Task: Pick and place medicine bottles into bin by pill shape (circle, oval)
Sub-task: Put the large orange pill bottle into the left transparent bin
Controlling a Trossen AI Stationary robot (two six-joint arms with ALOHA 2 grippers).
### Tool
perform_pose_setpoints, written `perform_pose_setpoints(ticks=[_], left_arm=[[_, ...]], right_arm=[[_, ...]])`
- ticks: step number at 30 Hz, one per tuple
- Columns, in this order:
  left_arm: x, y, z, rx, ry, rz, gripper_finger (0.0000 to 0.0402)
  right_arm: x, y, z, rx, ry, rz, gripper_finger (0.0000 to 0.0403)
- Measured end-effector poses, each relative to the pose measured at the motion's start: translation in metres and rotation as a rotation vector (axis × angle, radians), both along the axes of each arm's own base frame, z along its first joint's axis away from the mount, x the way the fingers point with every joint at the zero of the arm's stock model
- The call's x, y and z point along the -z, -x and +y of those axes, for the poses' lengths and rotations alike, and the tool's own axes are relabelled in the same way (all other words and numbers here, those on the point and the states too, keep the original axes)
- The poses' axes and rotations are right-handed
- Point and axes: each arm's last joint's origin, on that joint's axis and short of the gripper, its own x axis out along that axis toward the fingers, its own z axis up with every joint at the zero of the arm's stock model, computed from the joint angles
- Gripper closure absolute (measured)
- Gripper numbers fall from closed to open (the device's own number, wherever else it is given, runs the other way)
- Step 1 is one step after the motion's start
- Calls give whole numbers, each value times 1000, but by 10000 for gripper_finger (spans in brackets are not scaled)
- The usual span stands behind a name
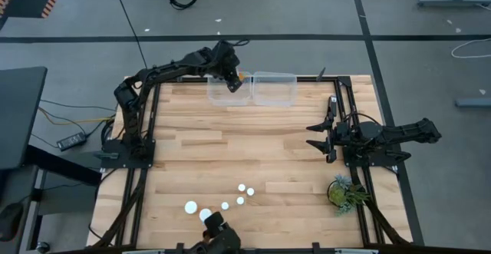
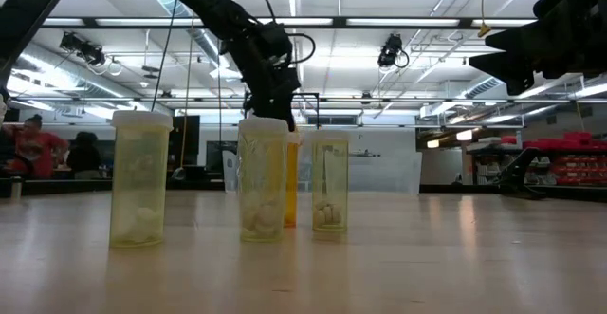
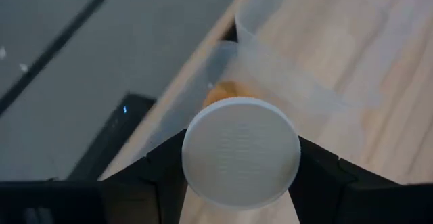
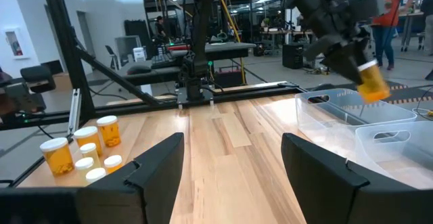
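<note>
My left gripper [image 1: 232, 81] hangs at the table's far edge over the left of two clear bins [image 1: 219, 94], shut on an orange medicine bottle [image 4: 371, 82] with a white cap [image 3: 241, 160]. Several more medicine bottles [image 1: 225, 205] stand upright on their bases near the front edge; the low view shows them close up [image 2: 263, 176]. My right gripper [image 1: 318, 135] waits open at the table's right side, its fingers [image 4: 159, 170] level with nothing between them. My left gripper pinches the bottle between its two fingers at the cap end, one finger on each side of the white cap [image 3: 186, 158]. The fingers slant down from the table's left side. The orange body [image 3: 226, 92] sticks out past the fingertips, tilted downward, lifted clear above the bin.
The second clear bin [image 1: 275, 89] stands right of the first at the far edge. A green plant [image 1: 345, 191] sits at the front right. A dark camera mount [image 1: 215, 235] stands at the front edge. Bare wood lies between the bottles and the bins.
</note>
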Motion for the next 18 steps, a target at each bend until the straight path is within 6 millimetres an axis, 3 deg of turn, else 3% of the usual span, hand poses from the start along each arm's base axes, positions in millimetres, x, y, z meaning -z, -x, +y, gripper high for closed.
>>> perform_pose_setpoints(ticks=[18], left_arm=[[19, 8, -7, -23, 106, 175, 189]], right_arm=[[0, 0, 0, 0, 0, 0, 148]])
